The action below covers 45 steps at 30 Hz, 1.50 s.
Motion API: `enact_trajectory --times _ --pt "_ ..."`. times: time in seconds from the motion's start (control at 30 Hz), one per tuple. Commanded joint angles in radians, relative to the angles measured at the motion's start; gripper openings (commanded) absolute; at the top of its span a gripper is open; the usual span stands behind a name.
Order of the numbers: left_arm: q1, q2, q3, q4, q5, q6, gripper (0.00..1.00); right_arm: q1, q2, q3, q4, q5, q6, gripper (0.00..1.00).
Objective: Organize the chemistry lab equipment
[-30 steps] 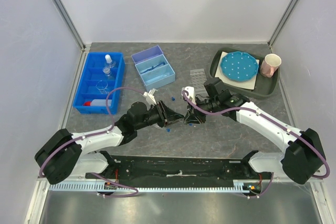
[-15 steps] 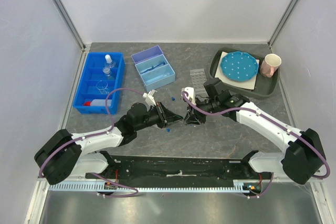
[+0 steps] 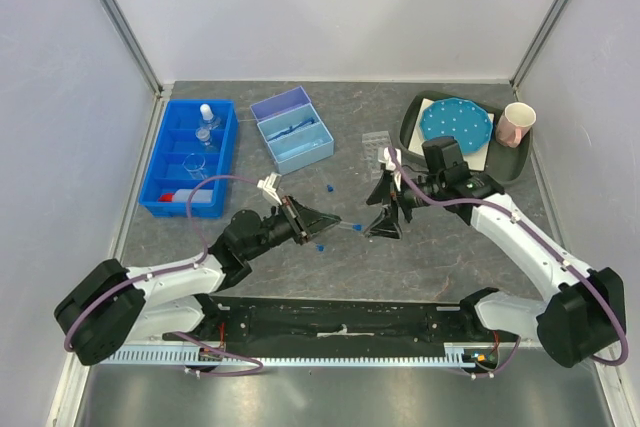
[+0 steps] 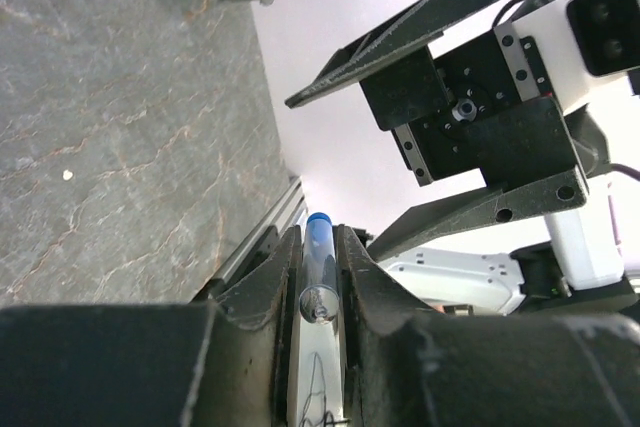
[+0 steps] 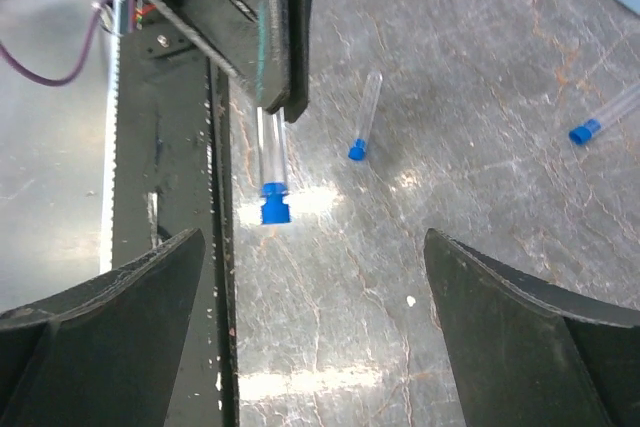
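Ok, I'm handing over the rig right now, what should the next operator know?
Left gripper: shut on a blue-capped tube, held above the table.
Right gripper: open, facing that tube's cap end, not touching it.
Done: squeeze bottle and flasks sit in the blue bin.
Left: the held tube, plus at least two loose tubes lying on the table.

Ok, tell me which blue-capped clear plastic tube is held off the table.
The blue-capped clear tube clamped in the left gripper, its cap toward the open right gripper. The two loose tubes lie flat on the grey table.
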Motion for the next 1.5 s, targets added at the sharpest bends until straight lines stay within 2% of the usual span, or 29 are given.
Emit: enact_trajectory --times 0.0,0.1,0.13,0.3,0.4,0.43,0.53,0.73,1.0,1.33,1.47 --pt "-0.005 -0.039 -0.043 0.193 -0.116 -0.071 0.02 -0.033 -0.019 0.058 0.01 -0.211 0.002 0.98" --pt "-0.005 -0.048 -0.052 0.265 -0.152 -0.1 0.02 -0.03 0.007 0.083 0.066 -0.233 0.095 0.98" --pt "-0.005 -0.048 -0.055 0.28 -0.162 -0.112 0.02 -0.019 0.011 0.089 0.129 -0.225 0.135 0.98" --pt "-0.005 -0.05 -0.069 0.383 -0.23 -0.145 0.02 0.055 0.06 0.14 0.212 -0.158 0.31 0.98" --pt "-0.005 -0.056 -0.072 0.411 -0.253 -0.154 0.02 0.085 0.085 0.155 0.31 -0.132 0.401 0.98" --pt "-0.005 -0.058 -0.074 0.411 -0.256 -0.155 0.02 0.093 0.09 0.155 0.362 -0.12 0.491 0.98" --pt "-0.005 -0.07 -0.077 0.409 -0.262 -0.157 0.02 0.102 0.104 0.155 0.465 -0.106 0.62 0.98" --pt "-0.005 -0.099 -0.094 0.411 -0.287 -0.16 0.02 0.107 0.12 0.127 0.651 -0.095 0.835 0.88" --pt "-0.005 -0.116 -0.114 0.411 -0.302 -0.16 0.02 0.11 0.124 0.08 0.752 -0.107 0.938 0.62" --pt "-0.005 -0.13 -0.108 0.421 -0.294 -0.152 0.02 0.124 0.13 0.041 0.754 -0.1 0.924 0.61" --pt "-0.003 -0.128 -0.109 0.42 -0.302 -0.152 0.02 0.128 0.133 0.045 0.758 -0.104 0.932 0.51"
